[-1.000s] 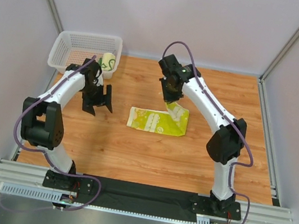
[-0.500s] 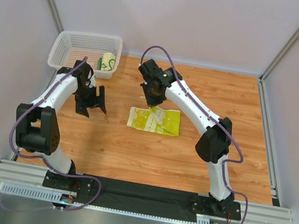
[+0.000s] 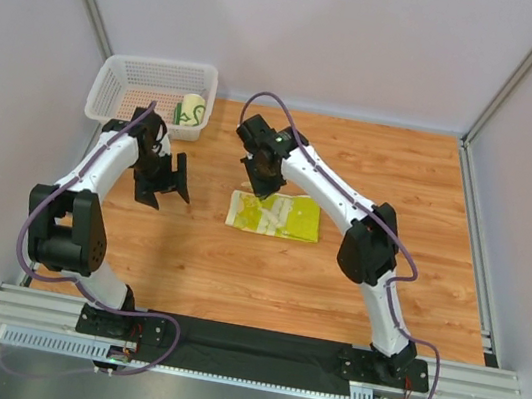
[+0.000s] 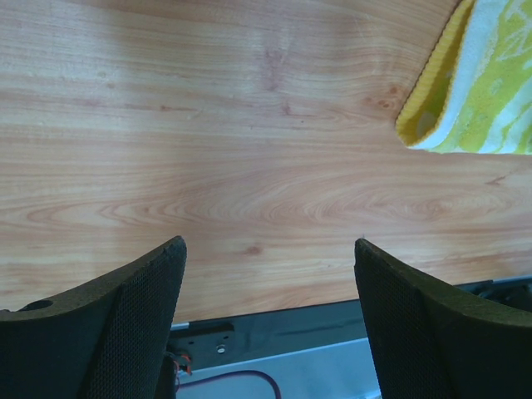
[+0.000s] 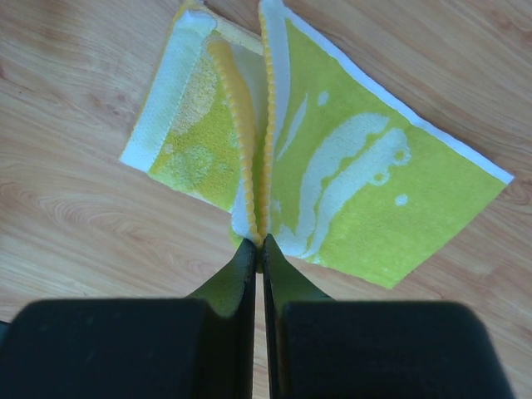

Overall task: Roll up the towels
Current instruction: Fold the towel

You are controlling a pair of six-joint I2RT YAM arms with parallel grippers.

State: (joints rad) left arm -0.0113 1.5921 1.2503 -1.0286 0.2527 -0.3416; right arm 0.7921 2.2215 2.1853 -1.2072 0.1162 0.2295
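Note:
A lime-yellow towel (image 3: 279, 215) with pale squiggles lies on the wooden table near the middle. My right gripper (image 3: 264, 187) is shut on that towel's yellow hem, holding an edge lifted over the cloth's far left part. In the right wrist view the towel (image 5: 357, 191) folds up into the pinched fingertips of the gripper (image 5: 258, 243). A rolled towel (image 3: 193, 107) lies in the white basket. My left gripper (image 3: 171, 183) hangs open over bare wood left of the flat towel. The left wrist view shows only a corner of the towel (image 4: 474, 83), with nothing in the gripper (image 4: 268, 243).
The white mesh basket (image 3: 133, 82) stands at the far left corner of the table. Grey walls close in the table on three sides. A black strip and metal rail (image 3: 252, 349) run along the near edge by the arm bases.
My right gripper has carried the towel's pinched edge leftward from the cloth's right side to its left part, folding the towel over. The left gripper shifted slightly left and then held still.

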